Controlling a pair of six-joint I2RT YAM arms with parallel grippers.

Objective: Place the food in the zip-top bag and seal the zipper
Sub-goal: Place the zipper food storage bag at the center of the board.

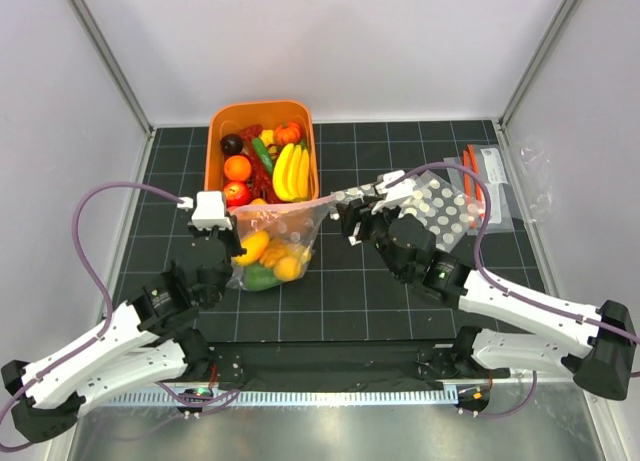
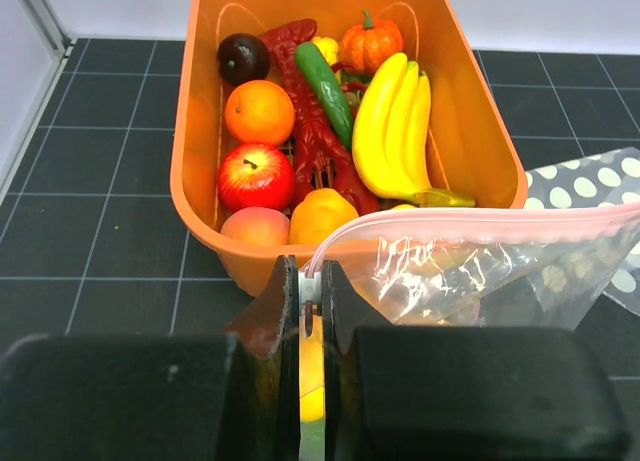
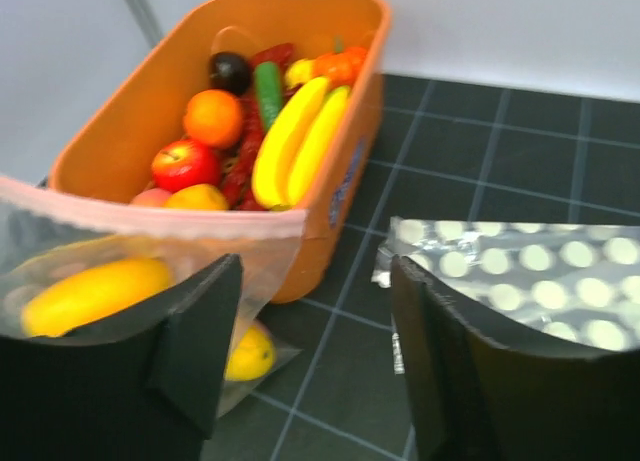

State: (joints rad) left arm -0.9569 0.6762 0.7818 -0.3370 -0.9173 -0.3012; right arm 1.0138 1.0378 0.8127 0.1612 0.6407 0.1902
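The clear zip-top bag [image 1: 278, 239] lies in front of the orange bin, with its pale pink zipper [image 1: 285, 208] held up along the mouth. Inside it are yellow, orange and green toy food pieces [image 1: 252, 247]. My left gripper [image 1: 232, 223] is shut on the zipper's left end; in the left wrist view the jaws [image 2: 310, 283] pinch a small white piece where the pink zipper [image 2: 480, 224] begins. My right gripper [image 1: 350, 217] is open at the bag's right end. In the right wrist view the bag [image 3: 130, 271] and its zipper [image 3: 150, 216] sit by my left finger [image 3: 195, 346].
The orange bin [image 1: 212, 141] behind the bag holds bananas [image 1: 290, 171], an orange, an apple, a cucumber and more toys. A white-polka-dotted bag [image 1: 442, 209] lies under my right wrist. Small clear bags with red-orange strips [image 1: 487, 186] lie at the far right.
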